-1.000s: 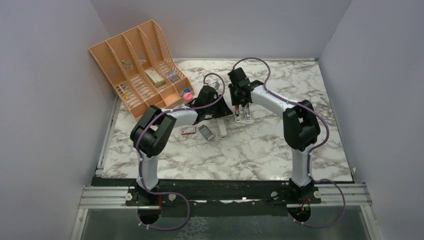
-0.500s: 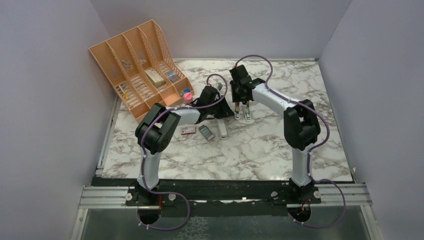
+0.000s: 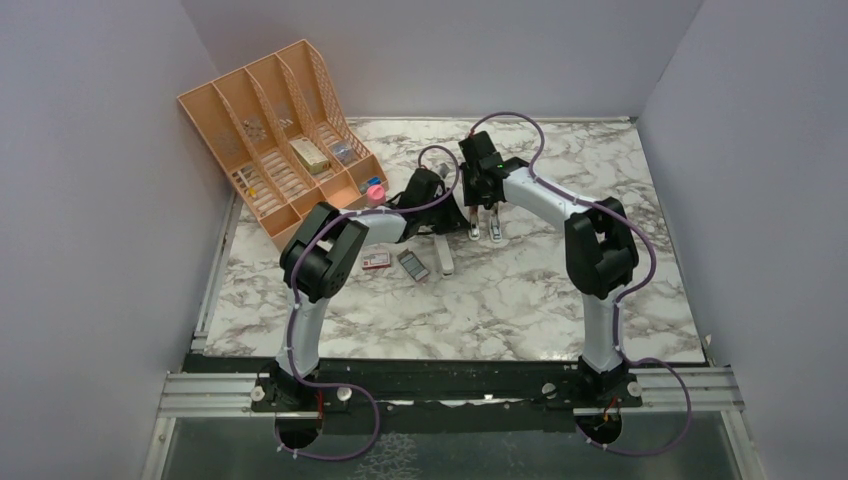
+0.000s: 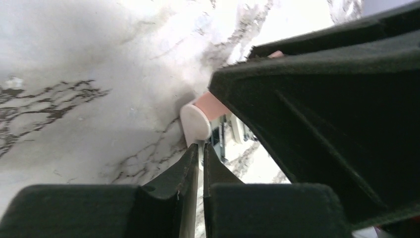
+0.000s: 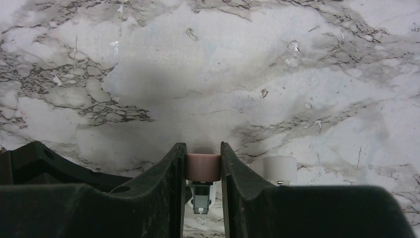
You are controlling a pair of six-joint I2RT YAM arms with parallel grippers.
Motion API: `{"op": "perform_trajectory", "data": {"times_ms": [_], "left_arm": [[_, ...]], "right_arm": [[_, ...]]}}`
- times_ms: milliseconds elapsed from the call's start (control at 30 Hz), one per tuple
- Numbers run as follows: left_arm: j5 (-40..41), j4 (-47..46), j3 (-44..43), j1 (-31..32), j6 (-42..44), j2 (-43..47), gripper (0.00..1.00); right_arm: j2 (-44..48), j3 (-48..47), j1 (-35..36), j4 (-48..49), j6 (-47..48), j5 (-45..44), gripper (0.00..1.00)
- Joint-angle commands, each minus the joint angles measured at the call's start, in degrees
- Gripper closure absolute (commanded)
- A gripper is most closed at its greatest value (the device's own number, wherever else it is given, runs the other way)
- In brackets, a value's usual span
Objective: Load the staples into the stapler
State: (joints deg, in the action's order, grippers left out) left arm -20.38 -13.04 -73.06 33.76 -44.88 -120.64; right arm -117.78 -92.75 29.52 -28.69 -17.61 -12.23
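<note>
The stapler (image 3: pixel 484 229) lies at the middle back of the marble table. My right gripper (image 5: pixel 203 163) is shut on its pink top part (image 5: pixel 203 167), with the grey metal magazine (image 5: pixel 200 201) showing just below and a white part (image 5: pixel 279 170) to the right. My left gripper (image 4: pixel 200 148) sits right beside the stapler's white end (image 4: pixel 194 121), jaws almost together with nothing between them. The grey staple tray (image 3: pixel 412 265) and the red-and-white sleeve (image 3: pixel 376 261) lie on the table left of the stapler. In the top view the left gripper (image 3: pixel 447 213) and the right gripper (image 3: pixel 484 207) are close together.
A peach desk organizer (image 3: pixel 270 130) stands at the back left with a pink-capped bottle (image 3: pixel 374 190) in its front corner. A white elongated piece (image 3: pixel 443 257) lies next to the tray. Grey walls enclose the table on three sides.
The left arm's elbow has swung right and the left gripper has edged closer to the stapler. The right gripper has kept its grip and barely moved.
</note>
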Motion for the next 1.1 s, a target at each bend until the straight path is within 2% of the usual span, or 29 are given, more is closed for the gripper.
{"op": "perform_trajectory", "data": {"times_ms": [0, 167, 567, 733, 1067], "left_arm": [[3.40, 2.91, -0.58, 0.06, 0.18, -0.48, 0.94], [3.90, 3.33, -0.15, 0.10, -0.20, -0.21, 0.98], [0.12, 2.15, -1.40, 0.17, -1.69, -2.76, 0.95], [-0.25, 3.97, -2.88, 0.16, -1.90, -4.53, 1.00], [1.13, 7.04, -4.28, 0.16, -2.29, -6.01, 1.00]], "right_arm": [[-0.80, -2.05, -0.39, 1.04, -1.03, 1.45, 0.73], [-0.78, -1.91, -0.43, 1.13, -1.11, 1.40, 0.73], [-0.09, 0.57, -0.51, 2.23, -2.93, 4.24, 0.73], [0.99, 1.95, -0.51, 2.89, -3.56, 5.98, 0.73], [3.90, 7.46, -0.16, 1.51, -5.28, 7.74, 0.73]]}}
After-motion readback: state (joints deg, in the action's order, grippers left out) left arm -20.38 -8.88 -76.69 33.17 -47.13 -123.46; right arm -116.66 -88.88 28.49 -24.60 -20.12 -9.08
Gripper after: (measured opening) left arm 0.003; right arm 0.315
